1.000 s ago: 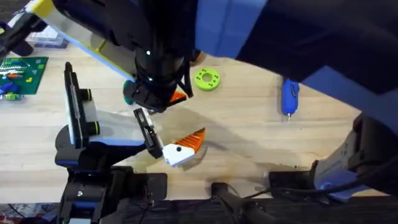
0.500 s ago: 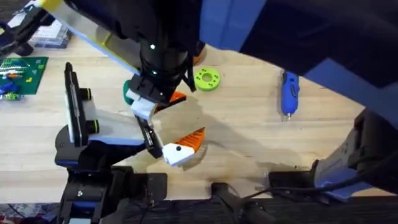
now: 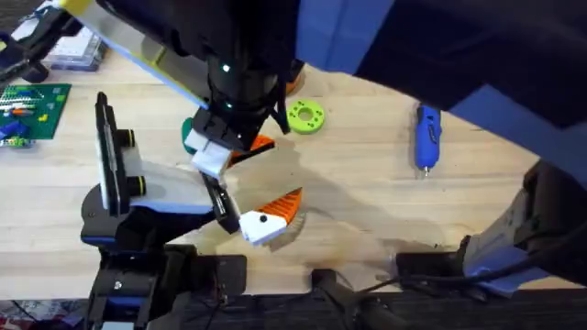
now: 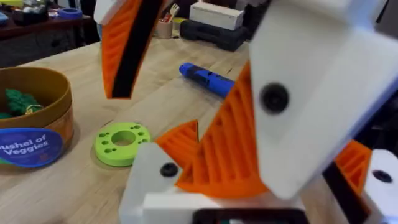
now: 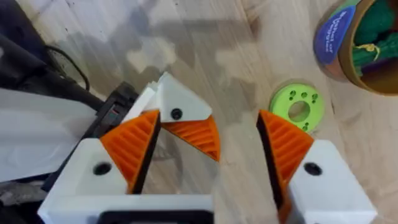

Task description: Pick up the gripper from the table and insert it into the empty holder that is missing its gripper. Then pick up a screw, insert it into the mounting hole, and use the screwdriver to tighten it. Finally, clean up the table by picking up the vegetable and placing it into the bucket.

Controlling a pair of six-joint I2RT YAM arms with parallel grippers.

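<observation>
Two arms crowd the near-left of the worktop [image 3: 367, 183]. Nearest the bases, a finger of the left gripper [image 3: 269, 220] is held above the table, its white block toward the near edge and its orange tip pointing away and to the right. The right gripper [image 5: 205, 155] hangs over it with fingers spread wide, one orange pad [image 5: 134, 146] just beside the block, so this arm looks nearer. The left gripper [image 4: 186, 112] sits close too, fingers parted and empty. Farther off lie the green disc [image 3: 305, 116], the bucket [image 4: 31, 124] and, far right, the screwdriver [image 3: 426, 139].
</observation>
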